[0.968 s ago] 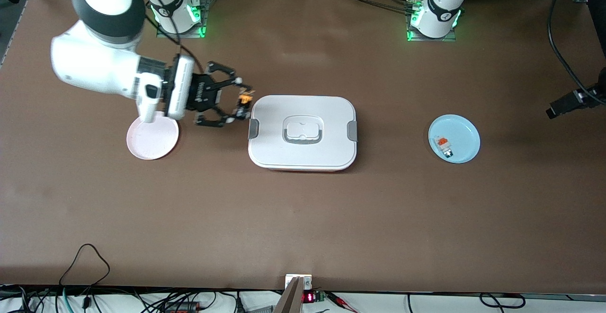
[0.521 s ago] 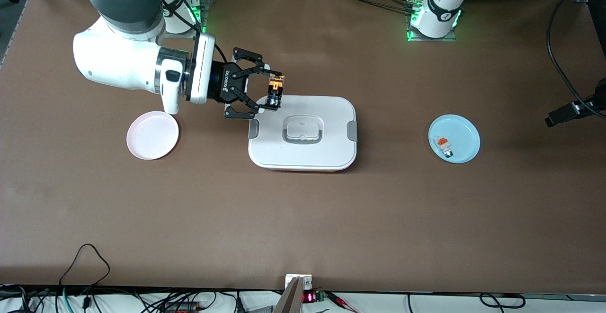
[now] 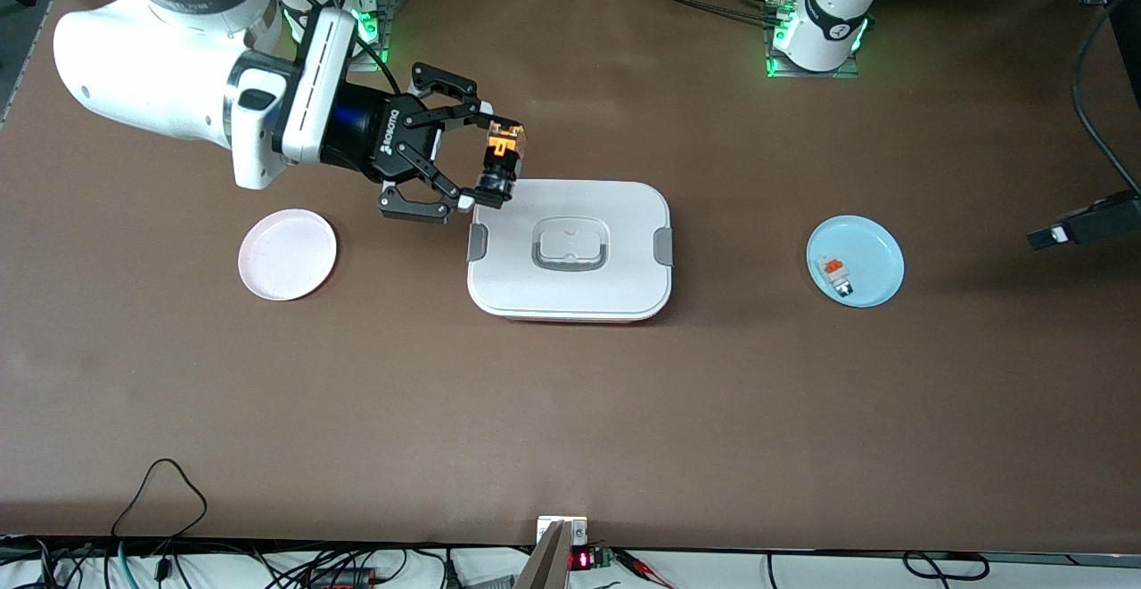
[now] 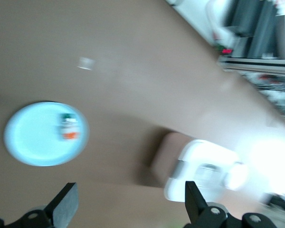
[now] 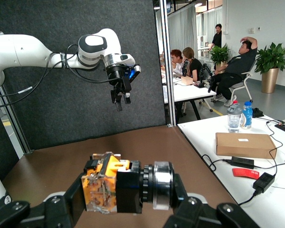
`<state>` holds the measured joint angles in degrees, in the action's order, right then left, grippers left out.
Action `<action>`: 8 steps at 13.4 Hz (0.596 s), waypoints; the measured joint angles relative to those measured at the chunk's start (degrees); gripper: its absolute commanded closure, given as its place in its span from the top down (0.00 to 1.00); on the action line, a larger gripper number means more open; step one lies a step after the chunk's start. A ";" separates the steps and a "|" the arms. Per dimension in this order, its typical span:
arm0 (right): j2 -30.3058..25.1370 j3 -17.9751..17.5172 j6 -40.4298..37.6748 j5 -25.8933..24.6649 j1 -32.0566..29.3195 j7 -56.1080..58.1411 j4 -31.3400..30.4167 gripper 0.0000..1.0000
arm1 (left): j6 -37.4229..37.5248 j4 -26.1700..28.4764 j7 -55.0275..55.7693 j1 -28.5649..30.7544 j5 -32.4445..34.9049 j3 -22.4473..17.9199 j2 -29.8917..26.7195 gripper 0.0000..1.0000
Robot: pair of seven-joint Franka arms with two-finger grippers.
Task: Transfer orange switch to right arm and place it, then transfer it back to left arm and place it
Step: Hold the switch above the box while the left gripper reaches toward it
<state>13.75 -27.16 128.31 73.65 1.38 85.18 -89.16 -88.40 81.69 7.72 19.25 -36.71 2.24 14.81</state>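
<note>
A: Where's the orange switch (image 3: 499,161) at? Held or loose?

B: Pinched between the fingers of the right end effector (image 3: 491,165), up in the air over the edge of the box (image 3: 570,250) toward the right arm's end of the table (image 3: 570,411). Black end against one finger and orange end against the other.

A: And the left end effector (image 4: 128,209)?

B: Up high over the blue plate's end, fingers spread wide, nothing in them.

A: Counts?

B: One box, two plates: pink plate (image 3: 287,254) bare, blue plate (image 3: 855,261) carrying one small white block with a red-orange top (image 3: 835,274).
</note>
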 measured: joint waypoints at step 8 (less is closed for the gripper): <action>0.89 -0.04 1.17 0.05 1.81 0.00 0.63 0.19 | 0.05 2.04 -0.14 -0.58 -40.52 -0.51 6.58 0.99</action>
<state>14.64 -27.20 129.48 73.70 3.19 85.18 -88.53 -88.35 83.73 7.59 18.67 -77.23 1.73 21.39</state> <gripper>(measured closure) 0.278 0.013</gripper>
